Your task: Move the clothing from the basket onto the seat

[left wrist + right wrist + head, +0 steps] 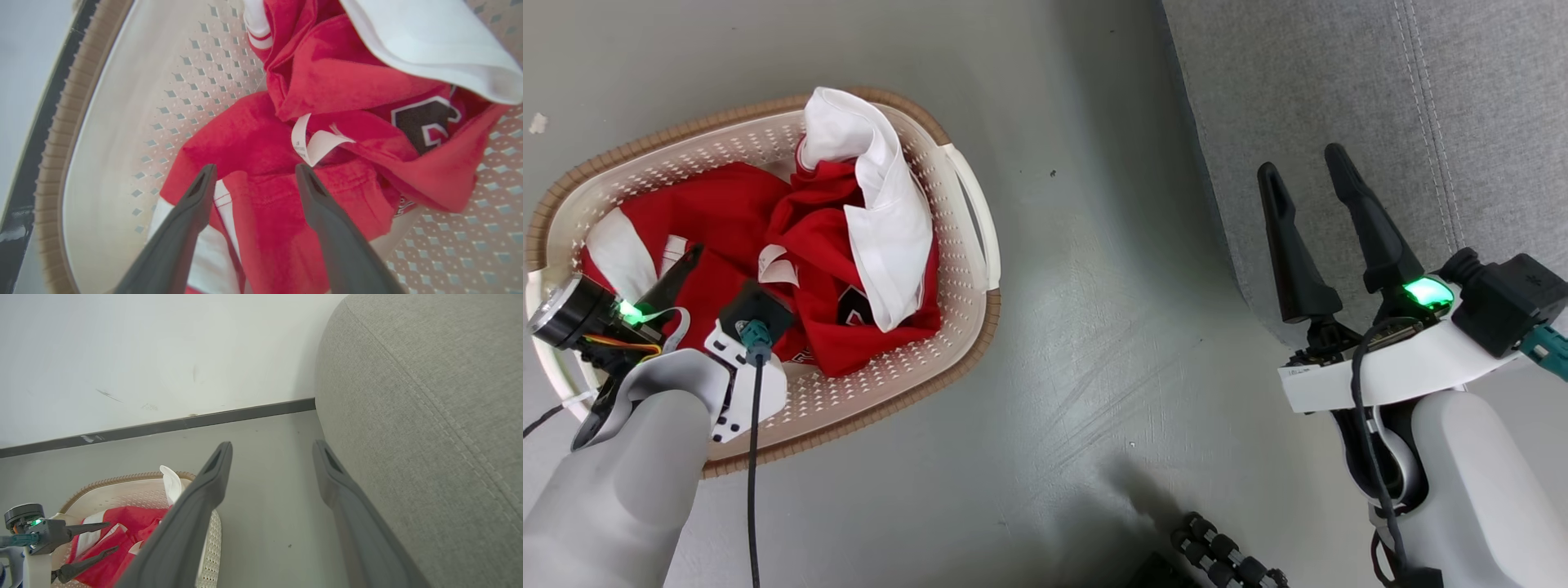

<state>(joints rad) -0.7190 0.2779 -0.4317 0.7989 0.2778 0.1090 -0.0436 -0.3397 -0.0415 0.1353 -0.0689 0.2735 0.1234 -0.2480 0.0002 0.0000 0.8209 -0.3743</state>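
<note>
- Clothing (pixel 833 245) is seen heaped inside the basket (pixel 960 322): crumpled red garments, with a white garment (pixel 882 204) draped over them toward the far rim
- A white label (pixel 314 145) is seen sticking out of the red folds, and a black patch with white edging is shown on one red piece
- The basket is set on the grey floor (pixel 1094 343), to the left of the seat (pixel 1339 98) and apart from it, with a strip of floor between them
- The left gripper (pixel 255 168) is held over the red clothing inside the basket, fingers spread wide and nothing clamped between them; whether the tips touch the cloth cannot be told
- The right gripper (pixel 1301 162) is held wide open and empty, just beside the seat's edge
- A pale wall (pixel 163 355) with a dark skirting strip (pixel 204 421) is seen behind the basket and the seat
</note>
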